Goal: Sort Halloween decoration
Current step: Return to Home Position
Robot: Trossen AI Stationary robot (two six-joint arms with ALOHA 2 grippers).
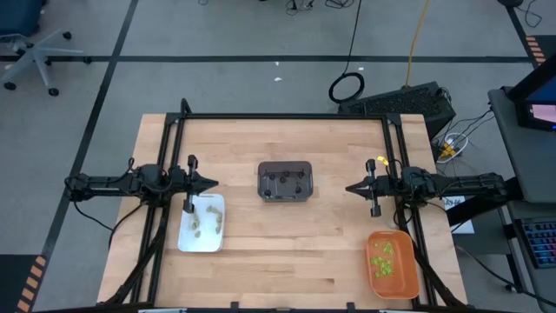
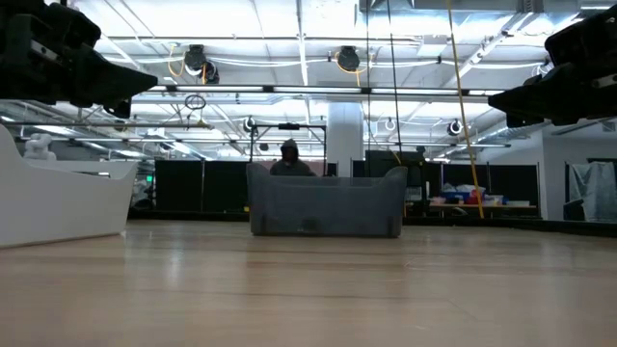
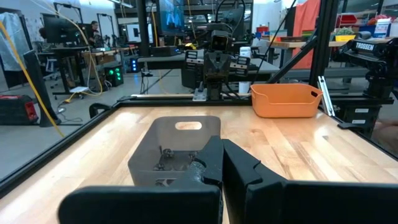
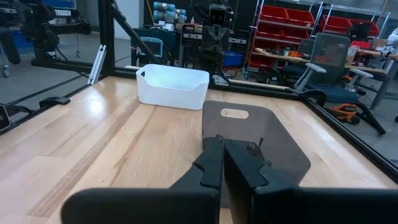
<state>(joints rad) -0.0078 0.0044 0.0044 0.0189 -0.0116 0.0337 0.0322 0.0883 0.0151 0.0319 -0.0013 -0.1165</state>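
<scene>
Left tool (image 1: 214, 183): we see it up off the table (image 1: 287, 252) near the left edge, tips pointing twd the middle. Fingers are pinched together w/ nothing between them.
Right tool (image 1: 349, 188): mirror spot near the right edge, pointing back at the left one. It's also clenched and empty, going by its own wrist cam.
Tan bits (image 1: 201, 222): in the white tray (image 1: 187, 243), which sits by the left edge just beside the left tool. Can't count them from here.
Dark bits (image 1: 282, 183): in the grey tray (image 1: 285, 165), mid-table, btwn the two tools.
Green bits (image 1: 382, 258): in the orange tray (image 1: 395, 287), at the right edge in the corner that's lowest in the high view.
Loose bits: we can't spot any on the bare wood, but they're tiny.
Trays: all three well apart from each other, and no tool touches one.
Background: a person (image 2: 289, 159) shows behind the grey tray in the low view, far off in the room.
</scene>
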